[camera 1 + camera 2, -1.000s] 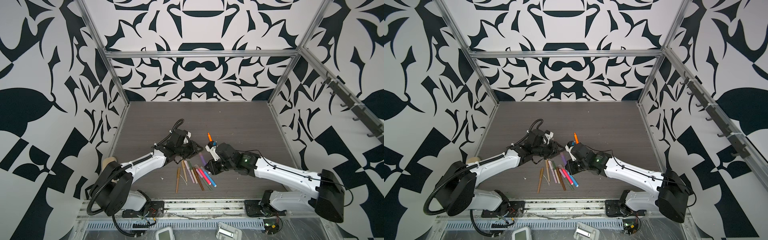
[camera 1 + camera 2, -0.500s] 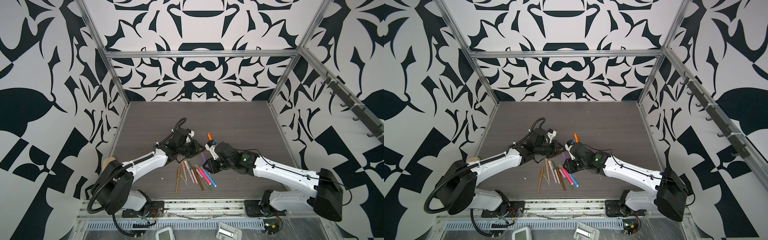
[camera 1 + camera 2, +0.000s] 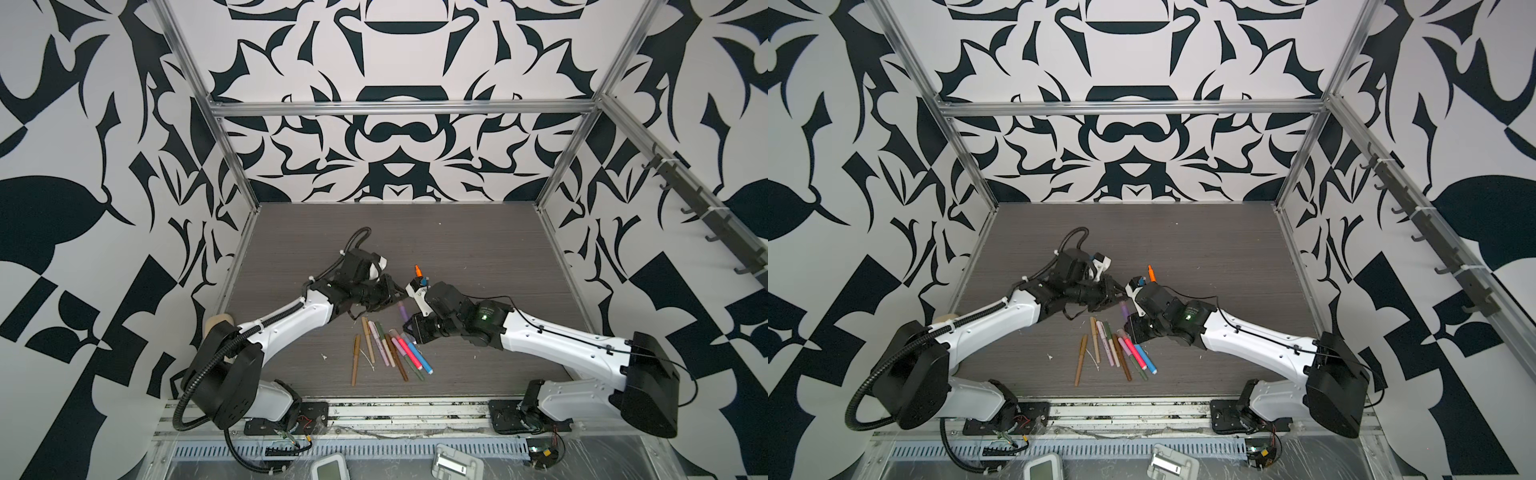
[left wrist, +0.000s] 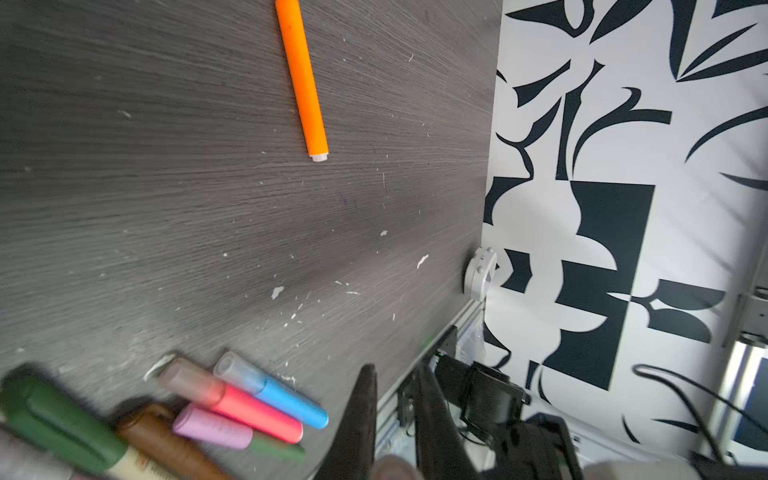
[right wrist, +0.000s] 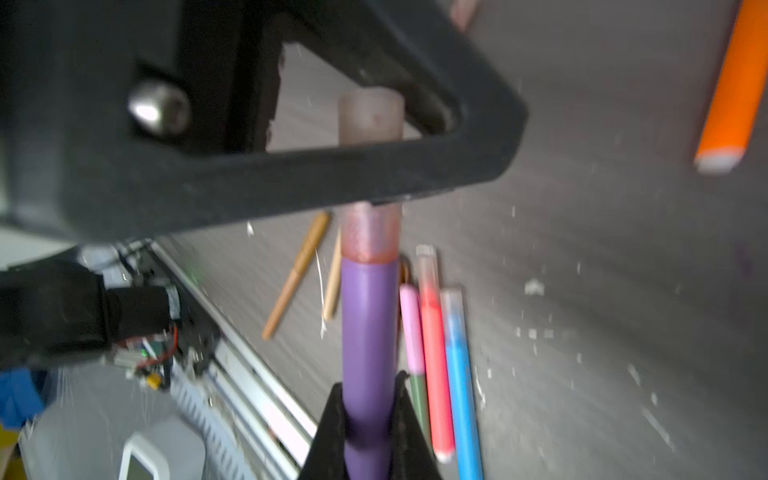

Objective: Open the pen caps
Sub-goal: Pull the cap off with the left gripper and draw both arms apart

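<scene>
Works over a dark wooden table (image 3: 457,249), near its middle. Reaches in with the left arm (image 3: 291,316), slightly higher than a second ago. Leaves a heap of pens (image 3: 386,349) lying flat on the table near the grippers, toward the arm bases, several visibly capped, and an orange pen (image 4: 302,79) alone farther back. Keeps the right gripper (image 5: 368,395) clamped narrow around the barrel of a purple pen (image 5: 368,324), raised off the table. Has just pinched the left gripper (image 3: 397,296) almost fully shut, apparently onto that pen's clear pinkish cap (image 5: 371,120); hides the cap's middle behind a black finger (image 5: 291,178) in the right wrist view. Shows no gap yet where cap meets barrel. Reads, then, as grip made on both ends but pull not started. Calls next for a straight pull apart along the pen's length, without twisting the barrel loose.
</scene>
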